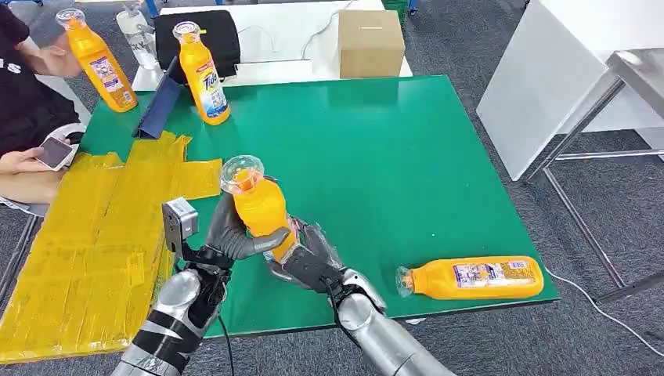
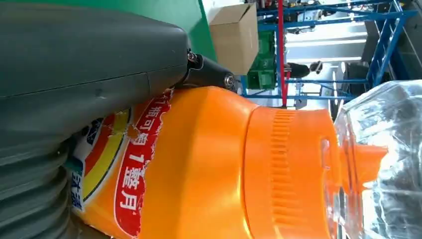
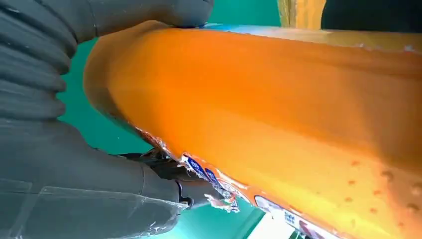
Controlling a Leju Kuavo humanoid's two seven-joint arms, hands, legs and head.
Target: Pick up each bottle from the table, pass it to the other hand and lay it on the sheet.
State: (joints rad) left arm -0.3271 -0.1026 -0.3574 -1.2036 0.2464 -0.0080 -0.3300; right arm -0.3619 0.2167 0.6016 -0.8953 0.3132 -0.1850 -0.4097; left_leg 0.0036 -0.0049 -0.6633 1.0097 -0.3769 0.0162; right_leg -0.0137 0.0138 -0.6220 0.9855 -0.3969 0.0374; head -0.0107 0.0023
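An orange bottle [image 1: 258, 205] with a clear cap is held upright over the green table [image 1: 407, 157], near its front edge. My left hand [image 1: 233, 235] grips its body from the left, thumb across the front. My right hand [image 1: 309, 262] holds the bottle's lower part from the right. In the left wrist view the thumb [image 2: 84, 59] lies over the labelled bottle [image 2: 209, 169]. The right wrist view has the hand [image 3: 59, 164] wrapped round the orange bottle [image 3: 278, 109]. A second orange bottle [image 1: 474, 278] lies on its side at the table's front right. The yellow sheet [image 1: 86, 235] covers the table's left part.
Two more orange bottles [image 1: 98, 59] [image 1: 203, 74] stand at the back left, beside a blue stand [image 1: 160, 102]. A cardboard box [image 1: 370, 41] and a black bag [image 1: 205, 33] sit on the white table behind. A person [image 1: 27, 102] with a phone sits at the left edge.
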